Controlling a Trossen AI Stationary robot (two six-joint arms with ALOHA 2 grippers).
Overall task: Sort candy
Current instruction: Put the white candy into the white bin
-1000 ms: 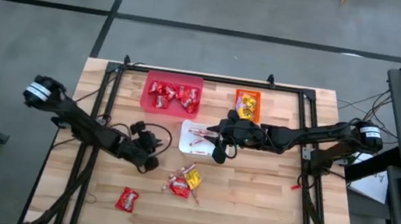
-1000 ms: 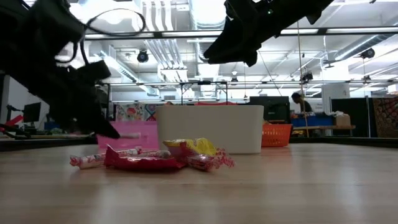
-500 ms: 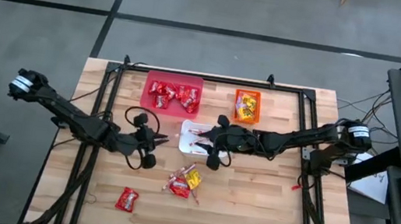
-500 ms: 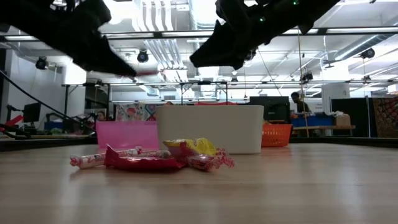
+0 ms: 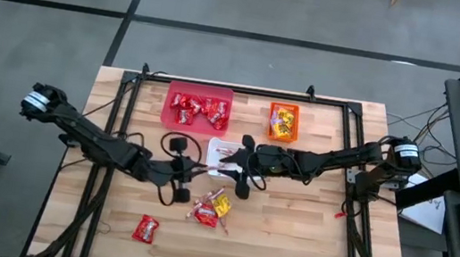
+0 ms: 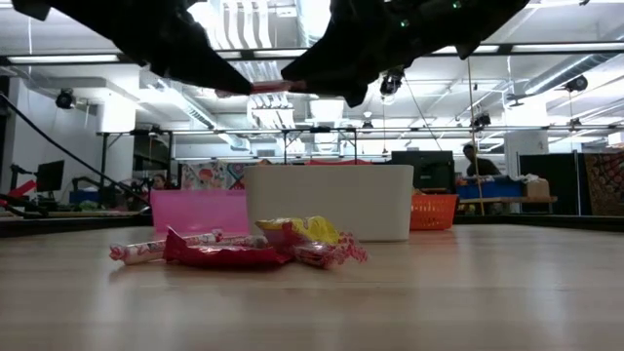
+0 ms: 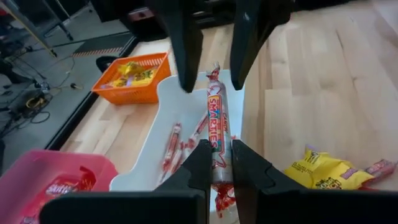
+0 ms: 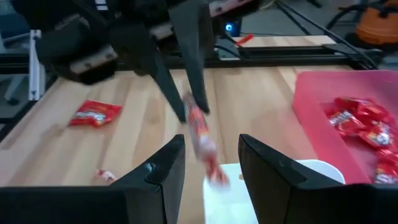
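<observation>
Pink-red bin (image 5: 197, 109); orange bin (image 5: 283, 122); white bin (image 5: 215, 157); all on wooden table (image 5: 306, 229)

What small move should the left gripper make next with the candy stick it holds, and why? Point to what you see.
Probably ease forward over the white bin and let go. The left gripper is shut on a red-and-white candy stick, held in the air near the bin's edge, and sticks of the same kind already lie inside. The right gripper is open, facing it from the other side, so a handover is also possible.
</observation>
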